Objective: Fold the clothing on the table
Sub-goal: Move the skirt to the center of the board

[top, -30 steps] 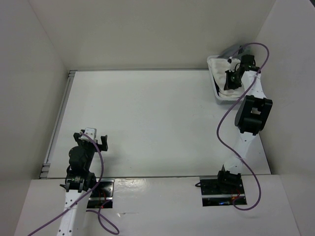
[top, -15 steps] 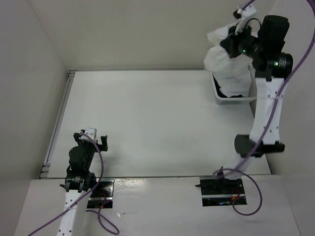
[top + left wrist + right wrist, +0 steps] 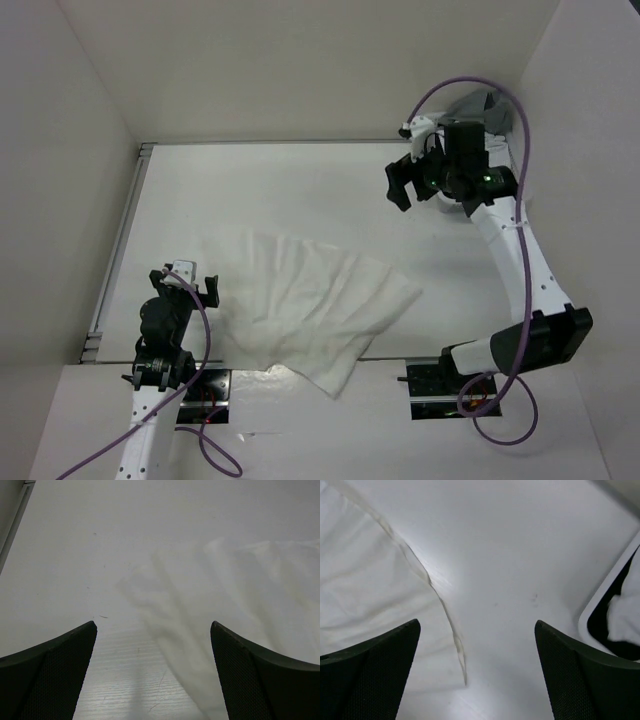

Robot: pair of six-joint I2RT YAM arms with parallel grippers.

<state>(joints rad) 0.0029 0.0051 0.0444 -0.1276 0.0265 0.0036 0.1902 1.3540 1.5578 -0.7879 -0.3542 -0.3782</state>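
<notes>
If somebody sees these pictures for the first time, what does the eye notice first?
A white pleated skirt lies fanned out on the near half of the table, beside the left arm. The right arm hangs above the far right corner, its jaws open and empty.

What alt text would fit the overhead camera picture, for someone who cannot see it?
A white pleated skirt lies fanned out near the front of a white table. The left gripper sits open beside the skirt's left edge; the right gripper hangs open over the table's far right part.
</notes>
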